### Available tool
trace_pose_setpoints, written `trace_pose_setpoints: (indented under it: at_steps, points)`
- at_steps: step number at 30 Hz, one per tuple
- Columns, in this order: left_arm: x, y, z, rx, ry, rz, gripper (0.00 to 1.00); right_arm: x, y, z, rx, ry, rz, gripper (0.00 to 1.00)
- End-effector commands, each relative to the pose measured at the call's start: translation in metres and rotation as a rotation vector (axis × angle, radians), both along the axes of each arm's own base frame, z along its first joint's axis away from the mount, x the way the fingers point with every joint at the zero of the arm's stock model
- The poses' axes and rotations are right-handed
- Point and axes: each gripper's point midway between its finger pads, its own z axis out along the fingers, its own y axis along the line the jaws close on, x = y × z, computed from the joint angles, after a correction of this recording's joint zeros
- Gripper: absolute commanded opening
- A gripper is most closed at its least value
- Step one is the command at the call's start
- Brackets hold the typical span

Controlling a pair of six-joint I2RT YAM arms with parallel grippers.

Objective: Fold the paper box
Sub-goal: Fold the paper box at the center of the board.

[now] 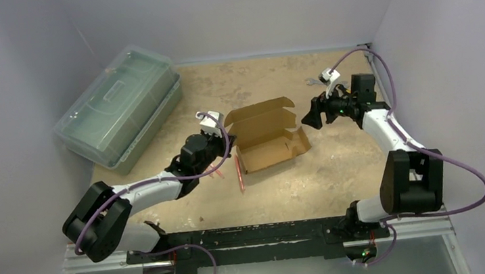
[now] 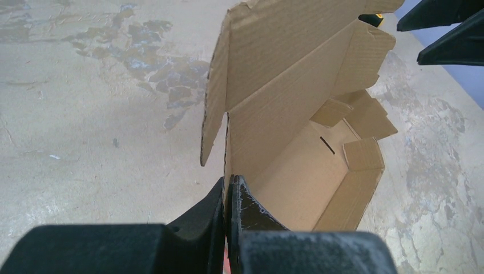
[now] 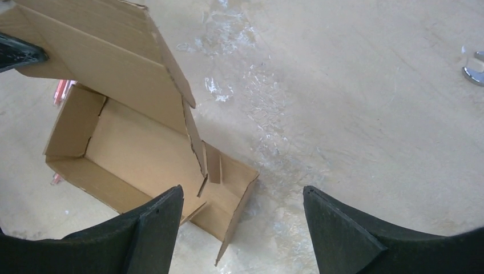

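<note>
From above, the paper box (image 1: 268, 137) stands open mid-tabletop (image 1: 313, 184) with its lid flap up. The green case (image 1: 121, 105) lies well apart, far-left of the box.

Left wrist: my left hand (image 2: 228, 191) pinches the side flap of the box's raised lid.

Right wrist: my right hand (image 3: 242, 194) gapes wide just beside the box's other end, gripping nothing.

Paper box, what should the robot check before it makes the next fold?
1. Left tool pinching the paper box by its raised lid's side flap: ok.
2. Right tool open with nothing in it: ok.
3. Lid folded down: not ok, it stands up open.
4. End flaps locked into place: not ok, they are loose.
5. Red pen-like thing out of the way: ok, it lies in front of the box, on the left tool's side.
</note>
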Motion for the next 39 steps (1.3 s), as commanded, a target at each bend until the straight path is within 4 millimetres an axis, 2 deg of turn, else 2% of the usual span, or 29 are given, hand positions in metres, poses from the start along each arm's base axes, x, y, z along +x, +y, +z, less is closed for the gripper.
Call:
trace_pose_setpoints:
  at_steps: [1, 5, 10, 13, 17, 22, 25, 28, 31, 34, 39]
  points:
    - [0.002, -0.002, 0.026, -0.055, -0.068, 0.015, 0.0, -0.001, -0.002, -0.009, -0.028, -0.018, 0.013, 0.78]
    - [0.004, -0.003, 0.031, -0.069, -0.073, 0.026, 0.0, -0.006, -0.004, -0.023, -0.046, 0.007, 0.003, 0.75]
    - [0.004, -0.005, 0.034, -0.082, -0.076, 0.042, 0.0, -0.018, 0.004, -0.05, -0.04, 0.11, 0.027, 0.61]
    - [0.004, -0.007, 0.037, -0.087, -0.077, 0.044, 0.0, -0.011, 0.004, -0.051, -0.044, 0.118, 0.001, 0.59]
    - [0.003, -0.009, 0.038, -0.093, -0.073, 0.042, 0.0, -0.007, 0.003, -0.065, -0.055, 0.151, -0.041, 0.57]
    - [0.001, -0.012, 0.04, -0.104, -0.069, 0.037, 0.0, -0.001, 0.003, -0.076, -0.042, 0.21, -0.056, 0.44]
    - [0.0, -0.012, 0.04, -0.109, -0.063, 0.04, 0.0, -0.002, 0.006, -0.077, -0.032, 0.217, -0.044, 0.32]
    - [0.001, -0.011, 0.041, -0.113, -0.056, 0.052, 0.0, -0.003, 0.009, -0.072, -0.021, 0.203, -0.026, 0.13]
    - [0.002, -0.011, 0.042, -0.118, -0.043, 0.063, 0.0, -0.002, 0.011, -0.065, -0.024, 0.173, -0.019, 0.01]
    - [0.002, -0.011, 0.042, -0.122, -0.026, 0.076, 0.0, -0.002, 0.012, -0.058, -0.052, 0.125, -0.015, 0.0]
    - [0.004, -0.013, 0.047, -0.133, -0.001, 0.086, 0.0, -0.002, 0.029, -0.049, -0.167, 0.024, 0.018, 0.0]
